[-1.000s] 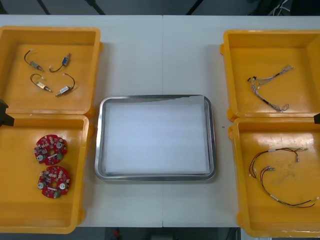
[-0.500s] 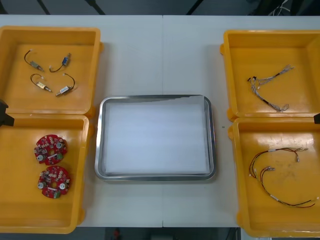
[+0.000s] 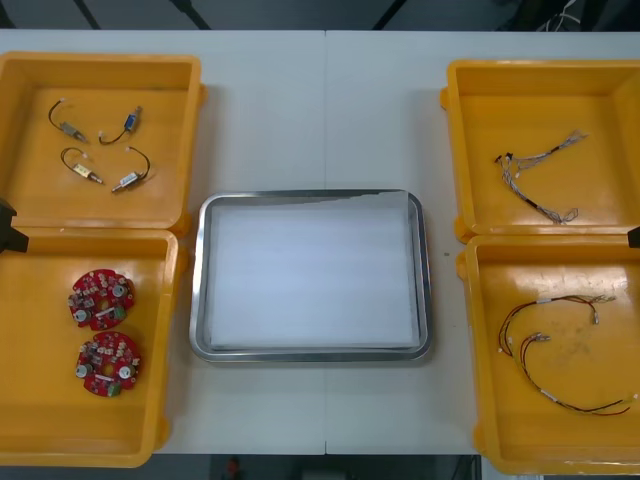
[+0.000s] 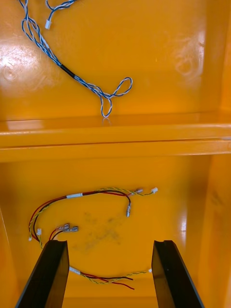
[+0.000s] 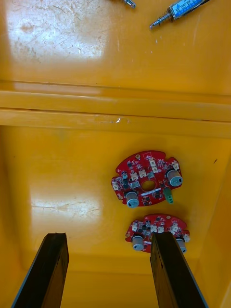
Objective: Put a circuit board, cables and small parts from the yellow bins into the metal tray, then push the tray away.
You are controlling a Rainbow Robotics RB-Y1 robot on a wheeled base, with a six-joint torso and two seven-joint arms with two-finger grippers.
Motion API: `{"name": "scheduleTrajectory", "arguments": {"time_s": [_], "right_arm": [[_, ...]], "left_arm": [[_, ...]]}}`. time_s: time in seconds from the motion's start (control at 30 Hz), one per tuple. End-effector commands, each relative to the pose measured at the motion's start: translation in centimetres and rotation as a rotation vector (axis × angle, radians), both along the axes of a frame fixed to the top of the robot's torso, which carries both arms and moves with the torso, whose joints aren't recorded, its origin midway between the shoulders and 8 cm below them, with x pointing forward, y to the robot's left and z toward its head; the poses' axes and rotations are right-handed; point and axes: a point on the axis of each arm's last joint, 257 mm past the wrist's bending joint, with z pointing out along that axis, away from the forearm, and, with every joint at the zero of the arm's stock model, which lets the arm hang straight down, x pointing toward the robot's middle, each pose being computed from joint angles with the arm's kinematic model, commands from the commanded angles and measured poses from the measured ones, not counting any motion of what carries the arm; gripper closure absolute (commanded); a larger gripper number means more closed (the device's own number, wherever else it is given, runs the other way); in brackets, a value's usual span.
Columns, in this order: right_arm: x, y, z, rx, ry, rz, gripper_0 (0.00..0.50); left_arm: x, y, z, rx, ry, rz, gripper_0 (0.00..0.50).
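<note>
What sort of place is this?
Probably an electronics kitting bench: yellow bins of round red circuit boards, cables and small metal parts flank a metal tray on a light table. Left gripper and right gripper hover open over near bins.

**Light table with four bins and a tray**

The light table (image 3: pixel 325 110) runs across the whole front view, with a thin seam down its middle from the far edge to the near one. Five things stand directly on it. On the left, the far left bin (image 3: pixel 165 100) and the near left bin (image 3: pixel 60 410) sit one behind the other, rims touching. On the right, the far right bin (image 3: pixel 520 100) and the near right bin (image 3: pixel 500 430) are paired the same way. Between the two pairs, apart from all four yellow bins, the metal tray (image 3: pixel 310 275) lies flat across the seam, white inside. The two near bins reach the table's near edge.
</note>
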Motion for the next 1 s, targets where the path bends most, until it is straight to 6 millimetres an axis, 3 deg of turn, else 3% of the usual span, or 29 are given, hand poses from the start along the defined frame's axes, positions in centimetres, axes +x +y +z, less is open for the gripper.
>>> {"name": "scheduleTrajectory", "arguments": {"time_s": [0.03,1.0], "right_arm": [[-0.24,-1.74,1.72,-0.073,-0.03,0.018,0.0],[-0.24,-1.74,1.72,-0.073,-0.03,0.018,0.0]], "left_arm": [[-0.13,1.1,1.8,0.085,-0.011,-0.065,0.0],[-0.13,1.1,1.8,0.085,-0.011,-0.065,0.0]]}}
